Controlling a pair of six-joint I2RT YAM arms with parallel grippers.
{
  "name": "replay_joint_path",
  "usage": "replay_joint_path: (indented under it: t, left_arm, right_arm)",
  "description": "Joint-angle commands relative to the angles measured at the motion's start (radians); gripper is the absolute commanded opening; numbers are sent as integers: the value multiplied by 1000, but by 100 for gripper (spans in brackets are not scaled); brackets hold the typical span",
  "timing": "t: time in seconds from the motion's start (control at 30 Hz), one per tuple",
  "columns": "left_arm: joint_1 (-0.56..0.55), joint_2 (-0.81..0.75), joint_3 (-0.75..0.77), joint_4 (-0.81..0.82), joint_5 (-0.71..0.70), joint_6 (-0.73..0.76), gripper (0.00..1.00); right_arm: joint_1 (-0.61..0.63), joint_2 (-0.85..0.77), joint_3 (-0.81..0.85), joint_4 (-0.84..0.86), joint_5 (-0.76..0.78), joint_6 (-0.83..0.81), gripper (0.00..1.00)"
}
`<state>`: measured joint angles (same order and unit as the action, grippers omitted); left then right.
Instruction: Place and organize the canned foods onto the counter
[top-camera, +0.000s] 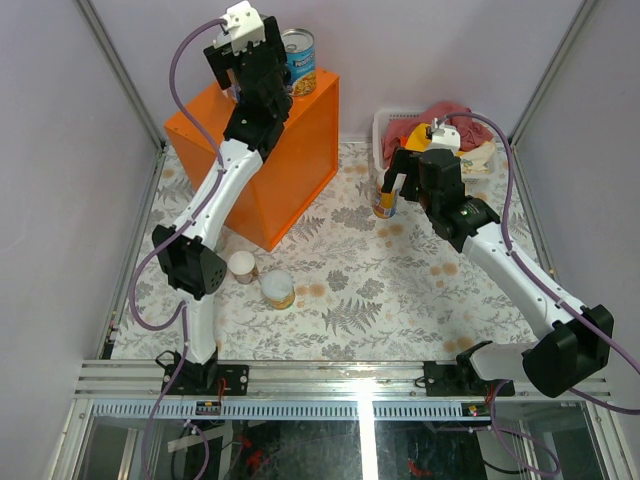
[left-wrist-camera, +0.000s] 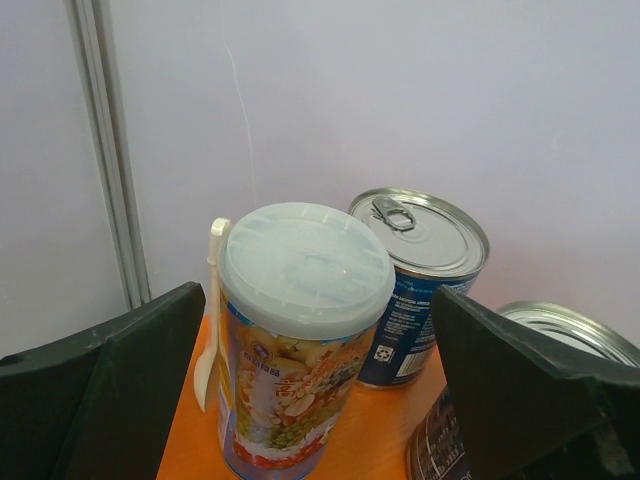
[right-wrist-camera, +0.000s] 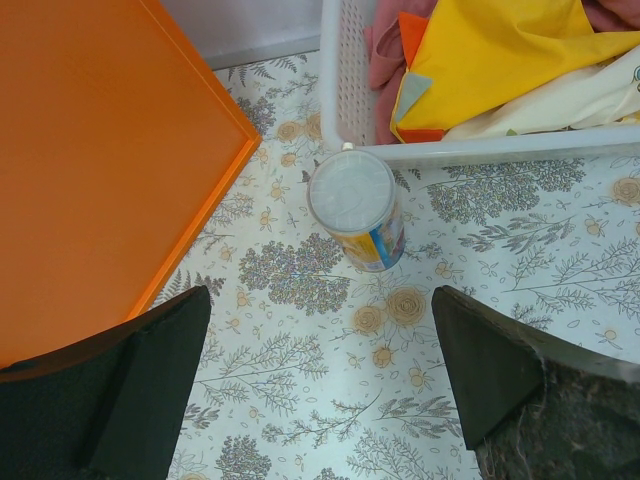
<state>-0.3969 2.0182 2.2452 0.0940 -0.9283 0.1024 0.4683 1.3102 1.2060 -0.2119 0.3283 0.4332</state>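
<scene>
Two grippers, both spread wide and holding nothing, are what we record. We see the left gripper (left-wrist-camera: 318, 330) above the orange counter (top-camera: 300, 150), its fingers (left-wrist-camera: 110, 400) standing on either side of a colourful tube (left-wrist-camera: 300, 340), with a clear gap on each side. The tube stands upright on the counter top. Just behind it stands a blue-labelled can (left-wrist-camera: 420, 285), and a silver-topped can (left-wrist-camera: 570, 335) shows at the right edge of the wrist view. We find the right gripper (right-wrist-camera: 320, 300) over the floral table (right-wrist-camera: 300, 420). A white-lidded can (right-wrist-camera: 355, 205) stands upright ahead of it, between the counter's side and a white basket (right-wrist-camera: 500, 150) of cloths, just beside the basket. A short can (top-camera: 242, 266) and a yellow-labelled can (top-camera: 278, 288) sit close together on the table, near the left arm.
</scene>
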Motion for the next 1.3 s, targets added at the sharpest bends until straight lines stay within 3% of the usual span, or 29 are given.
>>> replay_joint_path:
  t: [0.0,0.57,0.9,1.03,1.27]
  left_arm:
    - [6,-53,1,-31,33,-53,96]
    - [-40,-150,-64,-42,47,-69,99]
    - [-113,-253,-20,-14,67,-24,99]
    - [-140,-343,-25,-79,154,-84,96]
    - [-151,-516,-166,-225,343,-188,91]
  right_arm:
    - [-8,-11,22,36,-6,-7,100]
    - [-8,-25,21,28,-4,4,100]
    - [-10,-28,5,24,40,1,99]
    - [-14,-22,-8,28,63,4,100]
    - [-34,-16,-32,28,82,11,99]
